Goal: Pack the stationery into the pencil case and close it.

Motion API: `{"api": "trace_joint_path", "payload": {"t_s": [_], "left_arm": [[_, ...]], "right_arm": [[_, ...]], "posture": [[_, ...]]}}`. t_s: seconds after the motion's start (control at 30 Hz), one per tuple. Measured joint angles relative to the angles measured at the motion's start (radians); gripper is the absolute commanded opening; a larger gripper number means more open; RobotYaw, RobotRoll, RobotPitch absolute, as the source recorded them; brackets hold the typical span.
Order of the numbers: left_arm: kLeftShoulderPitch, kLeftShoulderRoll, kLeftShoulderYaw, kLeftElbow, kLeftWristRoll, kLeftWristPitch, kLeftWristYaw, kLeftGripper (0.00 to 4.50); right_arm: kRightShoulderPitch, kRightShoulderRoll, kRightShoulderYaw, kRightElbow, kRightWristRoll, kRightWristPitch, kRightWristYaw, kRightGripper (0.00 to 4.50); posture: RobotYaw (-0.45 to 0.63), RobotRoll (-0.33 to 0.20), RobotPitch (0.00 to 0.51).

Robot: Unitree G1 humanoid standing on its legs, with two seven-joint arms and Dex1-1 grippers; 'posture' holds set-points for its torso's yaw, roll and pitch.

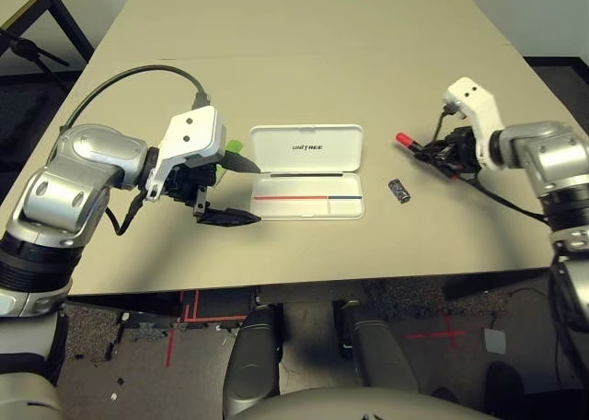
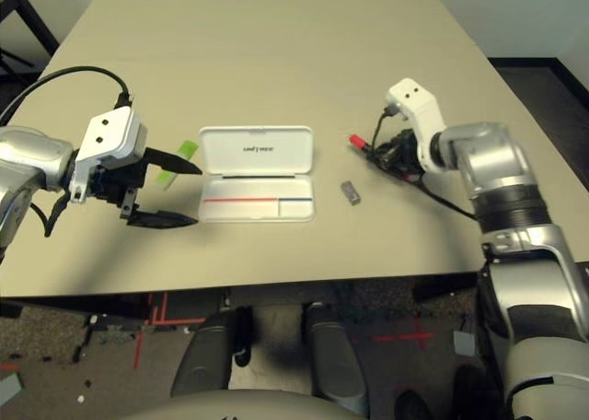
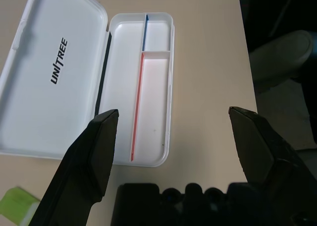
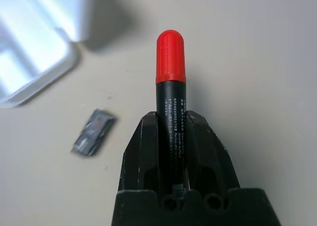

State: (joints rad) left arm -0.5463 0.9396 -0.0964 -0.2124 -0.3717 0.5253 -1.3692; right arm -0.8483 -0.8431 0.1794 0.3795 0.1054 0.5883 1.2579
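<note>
Right gripper (image 4: 171, 137) jaws clenched on marker (image 4: 171, 77), its length along the fingers; open pencil case (image 1: 307, 148) lies toward the left gripper (image 1: 241, 190), whose jaws are released.

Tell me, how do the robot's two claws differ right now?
The left gripper has its two black fingers spread wide and holds nothing, while the right gripper is shut on the marker. The left gripper hovers beside the open pencil case, near the green stick; the right gripper is off to the case's other side, beyond the small dark block. Both are above the table.
</note>
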Motion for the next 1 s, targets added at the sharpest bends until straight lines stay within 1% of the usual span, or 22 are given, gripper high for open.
{"api": "trace_joint_path", "payload": {"t_s": [0.13,0.2,0.27,0.4,0.53,0.7,0.83,1.0], "left_arm": [[0.015,-0.020,0.019,0.033,-0.005,-0.020,0.021,4.50],[0.025,-0.022,0.028,0.035,-0.022,-0.020,0.022,4.50],[0.032,-0.026,0.051,0.036,-0.047,-0.020,0.022,4.50],[0.051,-0.024,0.066,0.041,-0.074,-0.019,0.019,4.50],[0.073,-0.013,0.090,0.032,-0.089,-0.006,0.022,4.50],[0.097,-0.011,0.098,0.024,-0.099,0.003,0.037,4.50],[0.126,-0.010,0.118,0.010,-0.100,0.002,0.058,4.50],[0.142,-0.012,0.119,0.010,-0.100,-0.007,0.064,4.50]], "right_arm": [[-0.005,-0.078,0.055,-0.084,0.022,-0.069,0.233,0.52],[-0.028,-0.086,0.091,-0.120,0.040,-0.066,0.307,0.52],[-0.066,-0.066,0.121,-0.139,0.048,-0.059,0.339,0.52],[-0.143,0.025,0.166,-0.146,0.039,-0.047,0.344,0.52],[-0.180,0.087,0.200,-0.147,0.035,-0.038,0.344,0.52],[-0.220,0.175,0.217,-0.144,0.022,-0.022,0.317,0.52],[-0.226,0.299,0.255,-0.123,-0.016,-0.017,0.238,0.52],[-0.212,0.402,0.295,-0.077,-0.090,-0.072,0.115,0.52]], "posture": [[0.09,0.000,0.159],[0.10,0.000,0.156],[0.10,0.000,0.154],[0.12,0.000,0.153],[0.13,0.000,0.151],[0.13,0.000,0.145],[0.14,0.000,0.142],[0.16,0.000,0.142]]}}
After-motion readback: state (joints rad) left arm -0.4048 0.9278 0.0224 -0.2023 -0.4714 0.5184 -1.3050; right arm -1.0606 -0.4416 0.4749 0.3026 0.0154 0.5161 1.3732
